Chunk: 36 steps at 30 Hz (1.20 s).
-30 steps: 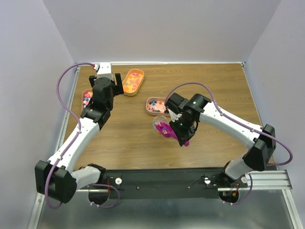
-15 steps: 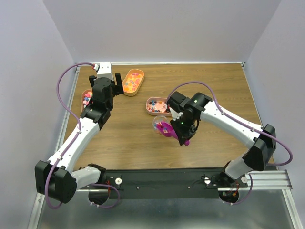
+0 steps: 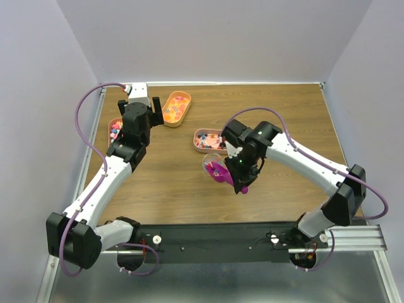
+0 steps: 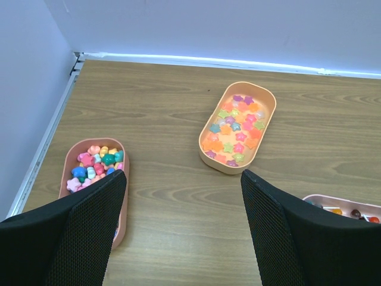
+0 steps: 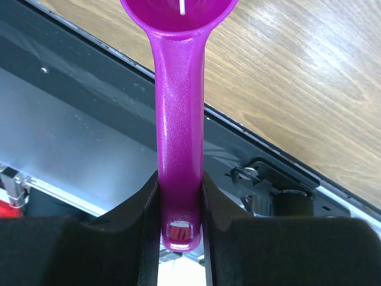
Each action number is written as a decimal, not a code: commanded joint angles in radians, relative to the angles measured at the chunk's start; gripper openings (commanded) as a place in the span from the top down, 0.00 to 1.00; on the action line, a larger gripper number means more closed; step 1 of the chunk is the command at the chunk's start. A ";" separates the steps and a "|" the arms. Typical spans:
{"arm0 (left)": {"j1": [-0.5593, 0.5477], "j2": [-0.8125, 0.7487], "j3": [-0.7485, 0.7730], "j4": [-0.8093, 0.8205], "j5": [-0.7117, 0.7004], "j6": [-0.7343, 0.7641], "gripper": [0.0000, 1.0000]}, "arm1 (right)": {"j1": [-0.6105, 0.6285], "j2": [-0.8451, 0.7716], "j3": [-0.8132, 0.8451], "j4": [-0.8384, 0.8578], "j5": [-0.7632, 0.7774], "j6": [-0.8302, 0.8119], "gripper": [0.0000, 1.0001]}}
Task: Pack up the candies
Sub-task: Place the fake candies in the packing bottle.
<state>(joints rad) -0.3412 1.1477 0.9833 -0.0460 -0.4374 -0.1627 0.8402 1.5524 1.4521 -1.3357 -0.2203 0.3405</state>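
Candies [image 4: 95, 165] fill a peach tray [image 4: 70, 170] at the left, and star-shaped ones [image 4: 237, 126] lie in an orange tray [image 4: 266, 134] further back. My left gripper [image 4: 183, 176] hangs open over bare wood between these trays, holding nothing; from above it [image 3: 151, 108] sits at the table's back left. My right gripper [image 5: 180, 179] is shut on the handle of a magenta scoop [image 5: 178, 113]. From above, the scoop [image 3: 221, 172] points its bowl at a small clear container [image 3: 209, 162] near the table's middle, just in front of a third tray of candies [image 3: 206, 139].
The metal rail and arm bases [image 3: 252, 240] run along the near edge, and they show under the scoop handle in the right wrist view. A side wall [image 4: 30, 71] stands close to the left tray. Open wood [image 3: 297, 113] lies at the back right.
My right wrist has shifted slightly toward the back right with the scoop still gripped. The left arm and the trays have not moved.
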 commanded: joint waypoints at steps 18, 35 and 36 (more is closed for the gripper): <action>0.005 -0.032 -0.005 0.014 -0.029 0.019 0.14 | -0.076 0.018 0.004 -0.057 -0.185 0.046 0.99; 0.005 -0.046 -0.009 0.020 -0.034 0.023 0.14 | -0.194 0.037 -0.018 -0.059 -0.327 0.042 0.99; 0.005 -0.045 -0.009 0.021 -0.034 0.023 0.15 | -0.193 0.038 -0.024 -0.059 -0.332 0.043 0.99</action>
<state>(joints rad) -0.3412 1.1290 0.9829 -0.0456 -0.4381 -0.1482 0.6464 1.5661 1.4479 -1.3369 -0.4801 0.3779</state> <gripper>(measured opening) 0.854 0.324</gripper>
